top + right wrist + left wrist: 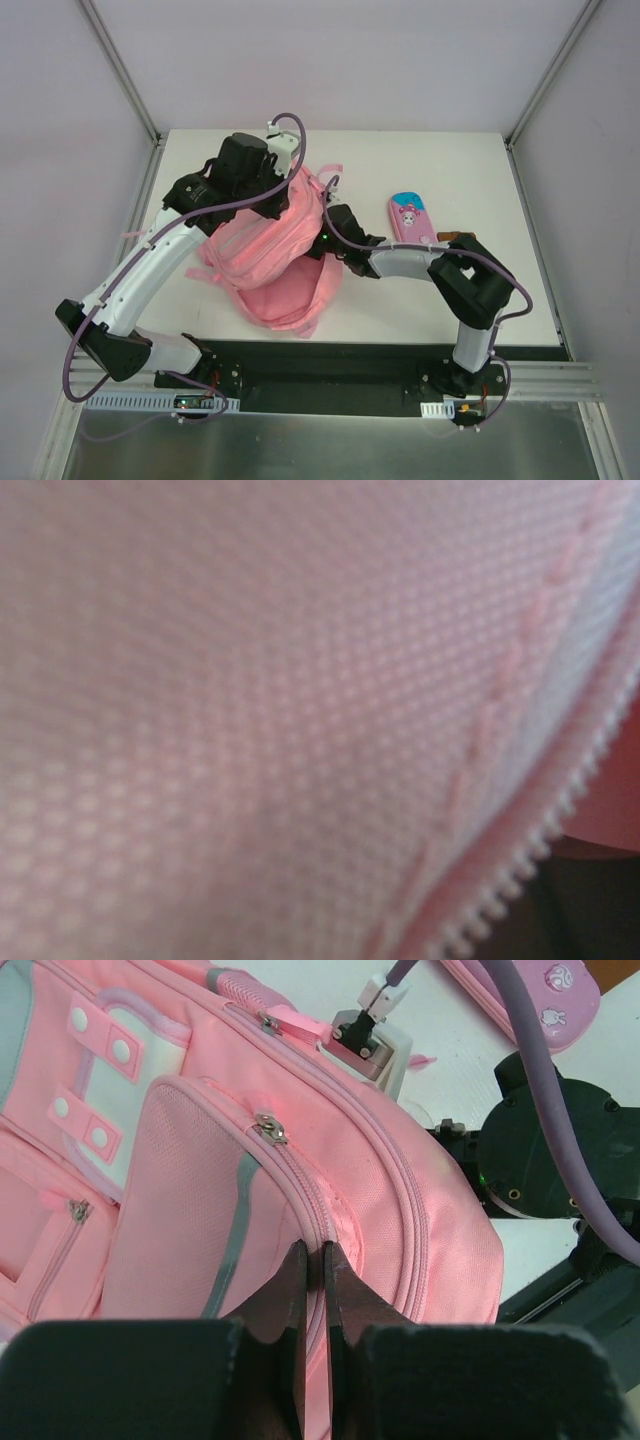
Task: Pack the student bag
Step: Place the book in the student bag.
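Note:
The student bag (275, 270), a large pink backpack, lies in the middle of the white table (450, 160). My left gripper (278, 198) reaches it from the far left. In the left wrist view its jaws (315, 1252) are pinched shut on a ridge of the bag (200, 1210) beside a pocket zip. My right gripper (335, 228) is pushed into the bag's right side, with its fingers hidden in the cloth. The right wrist view is filled with blurred pink fabric (250, 680) and a row of white zip teeth (520, 870).
A small pink cartoon-printed pencil case (412, 217) lies on the table right of the bag, also in the left wrist view (545, 990). A brown object (460, 237) peeks out behind the right arm. Metal frame posts stand at the table's far corners.

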You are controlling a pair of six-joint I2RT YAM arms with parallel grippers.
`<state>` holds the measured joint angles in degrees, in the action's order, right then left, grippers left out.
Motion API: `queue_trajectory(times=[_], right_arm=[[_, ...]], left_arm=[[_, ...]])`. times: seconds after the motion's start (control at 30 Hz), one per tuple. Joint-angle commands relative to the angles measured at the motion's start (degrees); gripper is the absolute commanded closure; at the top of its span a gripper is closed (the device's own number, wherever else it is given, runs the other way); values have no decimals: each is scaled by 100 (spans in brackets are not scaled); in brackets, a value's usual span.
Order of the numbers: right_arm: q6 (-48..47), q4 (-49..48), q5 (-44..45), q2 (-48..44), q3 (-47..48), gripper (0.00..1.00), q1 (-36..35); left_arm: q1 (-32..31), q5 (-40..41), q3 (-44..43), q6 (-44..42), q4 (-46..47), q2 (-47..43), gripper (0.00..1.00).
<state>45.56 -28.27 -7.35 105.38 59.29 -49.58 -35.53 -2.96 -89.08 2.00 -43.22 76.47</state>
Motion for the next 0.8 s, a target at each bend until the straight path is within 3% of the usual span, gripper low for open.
queue_trajectory(times=[0.0, 0.27, 0.43, 0.77], right_arm=[[-345, -652, -301, -491, -355, 28, -25], [-1013, -583, -232, -1695, -1568, 21, -438], [-1347, -565, 50, -2083, -1798, 19, -631], [-1198, -302, 999, -3180, -2712, 16, -878]], left_arm=[[63, 111, 39, -59, 367, -246, 100], [169, 191, -31, 90, 411, -97, 100], [195, 147, -188, 187, 411, 61, 100], [301, 209, -435, 407, 613, 263, 100]])
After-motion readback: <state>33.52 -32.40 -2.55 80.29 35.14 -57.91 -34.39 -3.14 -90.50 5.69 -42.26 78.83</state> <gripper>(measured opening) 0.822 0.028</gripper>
